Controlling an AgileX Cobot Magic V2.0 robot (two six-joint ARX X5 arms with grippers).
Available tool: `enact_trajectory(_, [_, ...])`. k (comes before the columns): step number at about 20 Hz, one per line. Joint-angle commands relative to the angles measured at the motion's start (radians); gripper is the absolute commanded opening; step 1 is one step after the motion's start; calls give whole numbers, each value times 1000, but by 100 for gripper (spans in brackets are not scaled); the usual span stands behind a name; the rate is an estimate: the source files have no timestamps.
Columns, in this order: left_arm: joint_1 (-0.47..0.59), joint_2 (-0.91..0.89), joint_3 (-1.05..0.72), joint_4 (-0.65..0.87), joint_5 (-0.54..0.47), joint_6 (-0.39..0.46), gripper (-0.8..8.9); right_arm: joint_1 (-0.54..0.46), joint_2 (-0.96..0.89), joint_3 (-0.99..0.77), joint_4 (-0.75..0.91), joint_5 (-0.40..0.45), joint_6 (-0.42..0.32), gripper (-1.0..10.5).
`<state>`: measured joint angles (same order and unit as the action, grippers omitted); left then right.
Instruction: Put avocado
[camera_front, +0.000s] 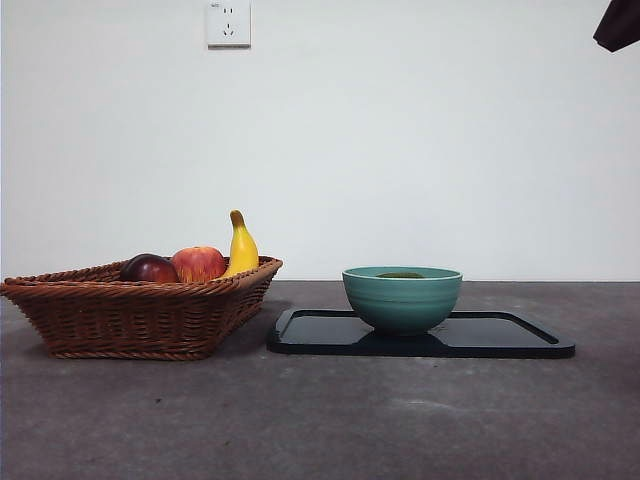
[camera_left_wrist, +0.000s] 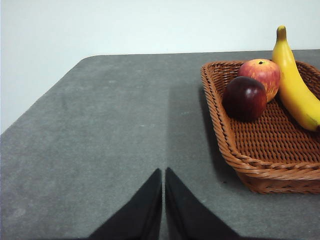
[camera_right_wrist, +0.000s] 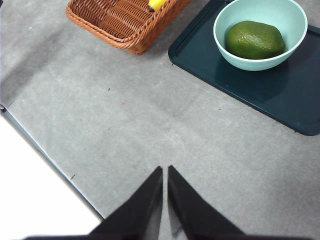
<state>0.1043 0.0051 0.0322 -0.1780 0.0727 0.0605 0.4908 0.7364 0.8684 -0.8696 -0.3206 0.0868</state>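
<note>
The avocado lies inside a teal bowl that stands on a dark tray. In the front view only its top shows above the bowl's rim. My right gripper is shut and empty, high above bare table, well away from the bowl. My left gripper is shut and empty over bare table beside the wicker basket. One arm shows only as a black tip at the top right of the front view.
The wicker basket stands left of the tray and holds a dark purple-red fruit, a red apple and a banana. The table's edge runs near my right gripper. A wall socket is on the back wall.
</note>
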Motion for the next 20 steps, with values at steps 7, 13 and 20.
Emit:
enact_trajectory(7, [2,-2,-21,-9,-3,-10,9,5,6,5,12,0,10,7])
enact_trajectory(13, [2,-2,-21,-9,-3,-9,9,5,6,5,12,0,10,7])
enact_trajectory(20, [2,-2,-21,-9,-3,-9,9,-109,-149,-45,206,43,-71,7])
